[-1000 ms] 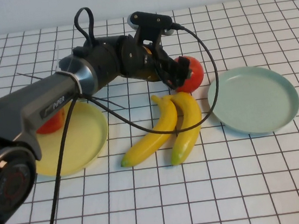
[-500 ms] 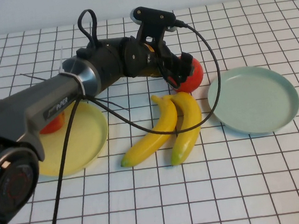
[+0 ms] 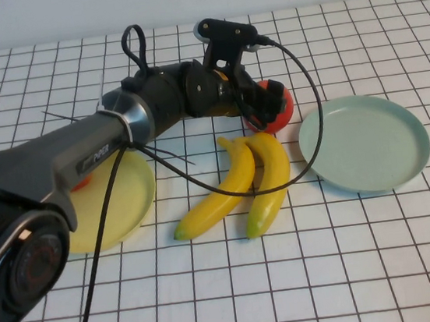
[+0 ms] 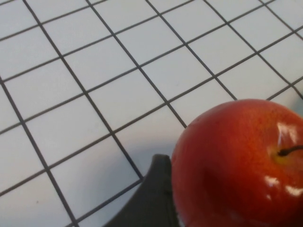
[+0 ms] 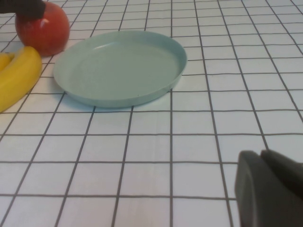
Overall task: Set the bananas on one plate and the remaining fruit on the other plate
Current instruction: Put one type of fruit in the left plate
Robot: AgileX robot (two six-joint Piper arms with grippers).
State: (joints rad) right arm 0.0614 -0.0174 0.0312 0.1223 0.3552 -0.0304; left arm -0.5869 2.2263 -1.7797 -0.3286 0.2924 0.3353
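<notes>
Left gripper (image 3: pixel 265 105), spread wide around the red apple (image 3: pixel 277 106) just behind the bananas (image 3: pixel 242 179), seemingly not yet clamped, readying a carry to the yellow plate (image 3: pixel 122 204). Right gripper (image 5: pixel 270 189) shut, empty, parked near the blue-green plate (image 5: pixel 118 66).

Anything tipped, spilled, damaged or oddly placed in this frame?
Nothing stands out. Both bananas lie intact between the plates, the blue-green plate is upright, the left hand is open around an apple, and the right hand is parked, shut.
</notes>
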